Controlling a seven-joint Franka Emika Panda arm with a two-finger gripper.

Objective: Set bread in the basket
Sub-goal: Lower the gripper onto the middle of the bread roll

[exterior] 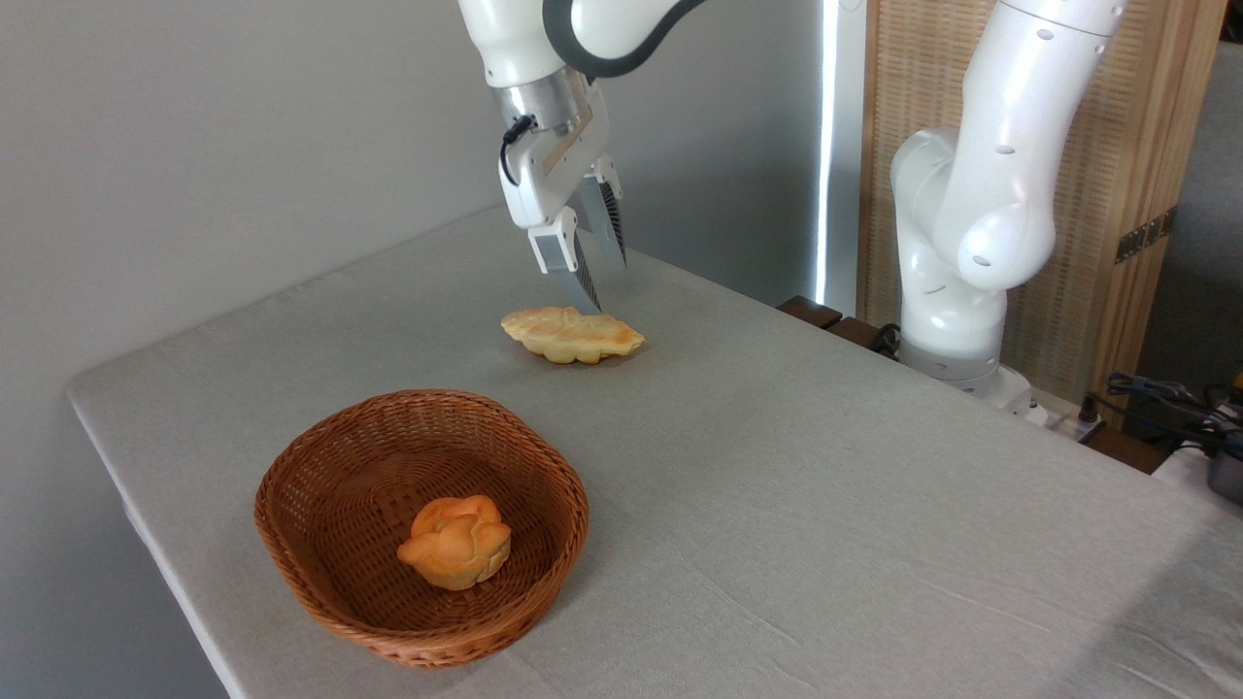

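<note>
One braided golden bread (572, 335) on grey cloth table (825, 485), open gripper (602, 286) just above. Nearer left, one round woven wicker basket (320, 582) holding one knotted orange bun (454, 542).

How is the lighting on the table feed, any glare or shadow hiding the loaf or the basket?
Fixed camera: soft, even daylight, no glare on the bread or basket. The end effector is sharp and casts only a faint shadow by the loaf. A blown-out bright strip shows behind the arm. The basket's inside is shaded, yet the small bun reads clearly.
</note>
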